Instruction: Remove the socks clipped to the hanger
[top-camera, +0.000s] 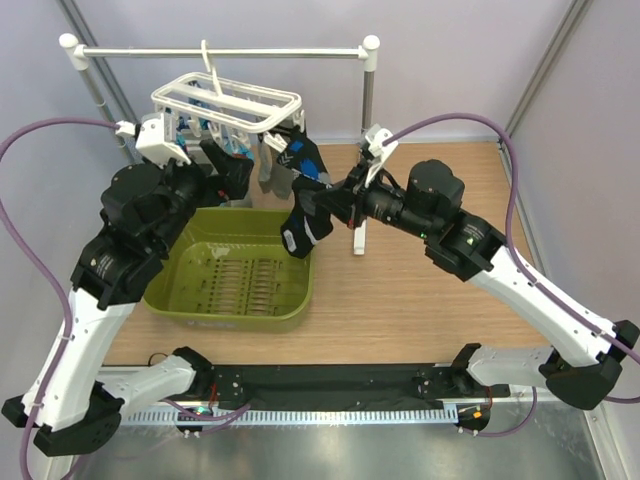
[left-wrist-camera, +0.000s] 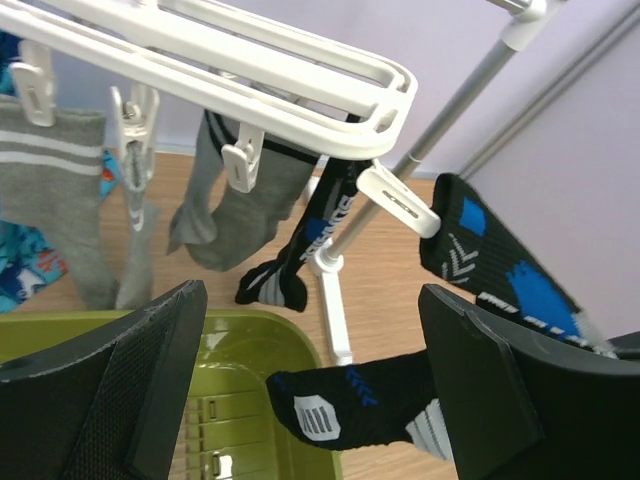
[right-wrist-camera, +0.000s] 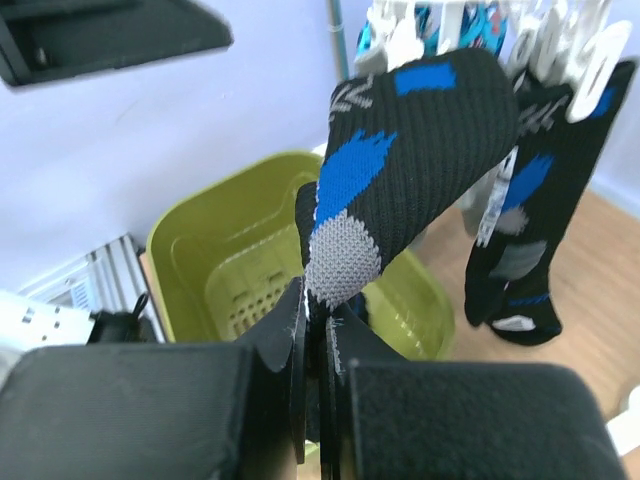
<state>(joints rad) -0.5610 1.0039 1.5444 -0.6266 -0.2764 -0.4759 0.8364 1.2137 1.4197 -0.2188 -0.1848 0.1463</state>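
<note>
Right tool (top-camera: 327, 203) clamped on a black sock (top-camera: 303, 225) below the hanger (top-camera: 228, 98); left tool (left-wrist-camera: 315, 335) spread wide, holding nothing.
The black sock's long axis runs down from a clip at the hanger's right corner and bends at the pinch; its toe points down over the right rim of the green basket (top-camera: 232, 318); the other socks (left-wrist-camera: 235, 205) hang vertically, toes down, above the counter (top-camera: 420, 290).
</note>
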